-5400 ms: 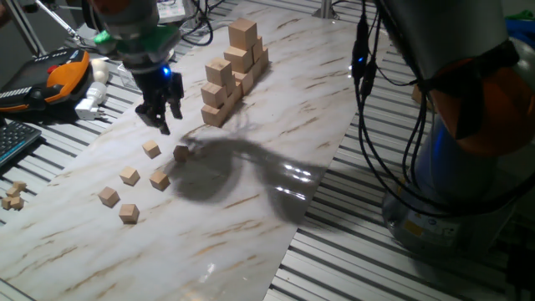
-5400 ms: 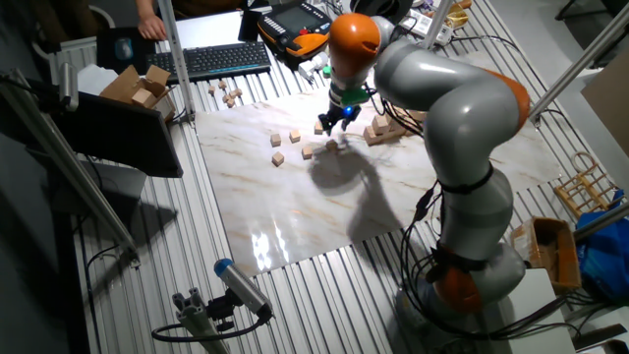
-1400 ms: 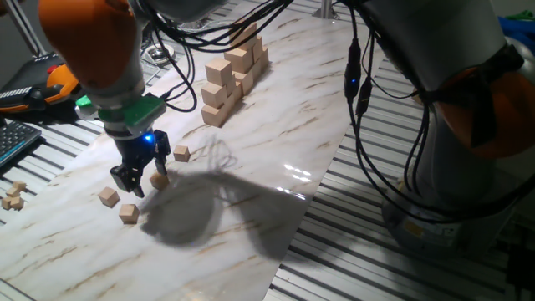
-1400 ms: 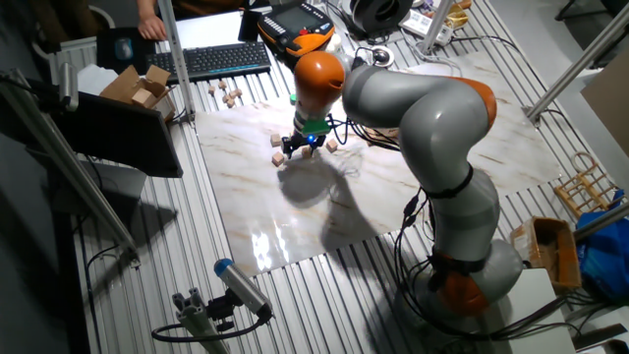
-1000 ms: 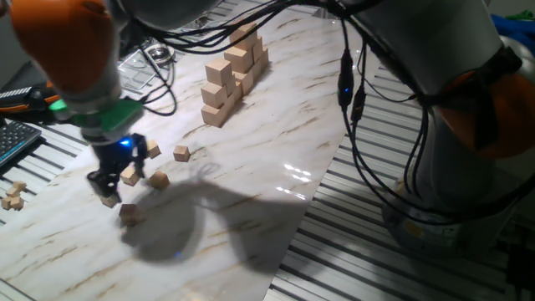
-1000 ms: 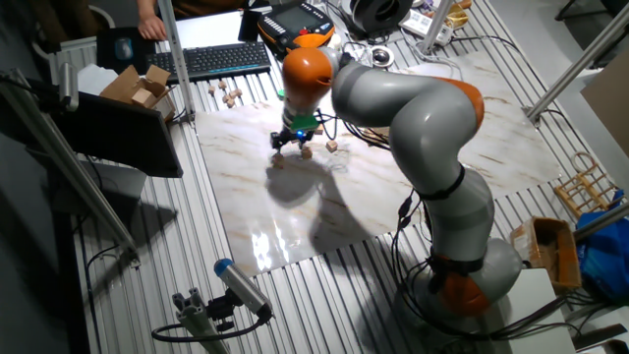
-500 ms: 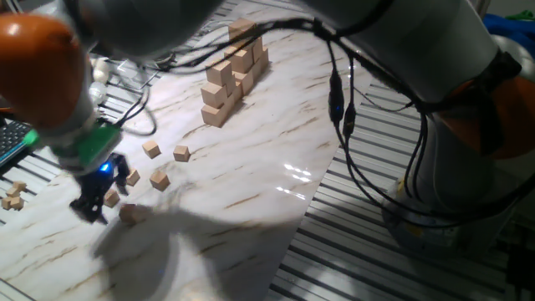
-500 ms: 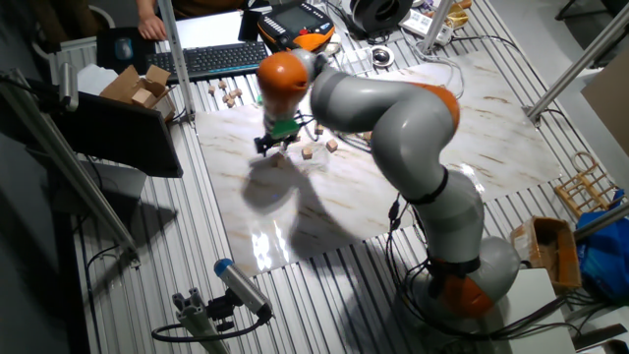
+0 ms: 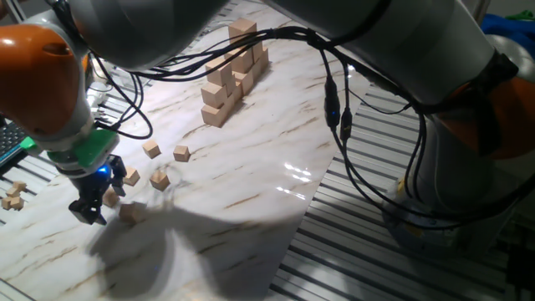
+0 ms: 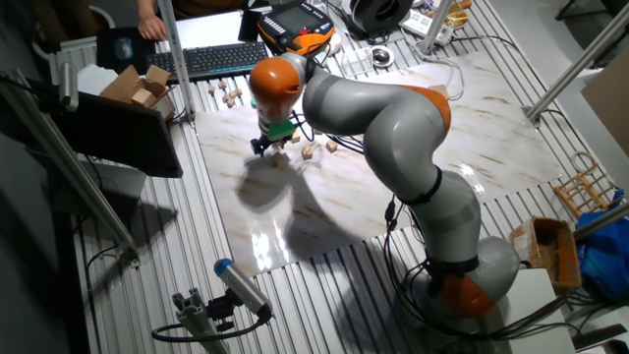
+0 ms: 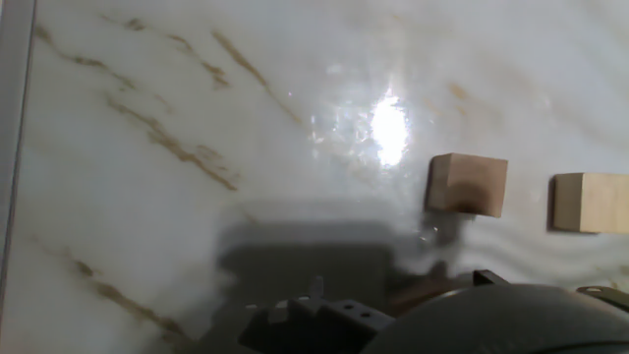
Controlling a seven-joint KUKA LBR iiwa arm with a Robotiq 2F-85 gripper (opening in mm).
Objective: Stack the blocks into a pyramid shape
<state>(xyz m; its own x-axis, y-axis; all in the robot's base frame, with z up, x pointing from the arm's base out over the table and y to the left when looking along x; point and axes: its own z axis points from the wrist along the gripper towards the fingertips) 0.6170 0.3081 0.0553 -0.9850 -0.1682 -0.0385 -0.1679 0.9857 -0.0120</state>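
Gripper (image 9: 88, 209) low over the marble, jaws apart and empty — nearest blocks (image 9: 128, 212) just beside it.

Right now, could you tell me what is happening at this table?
The arm's gripper is low over the marble board, beside the small wooden blocks that lie scattered singly. None is stacked. The jaws are open and hold nothing. The stack of larger cubes stands apart.
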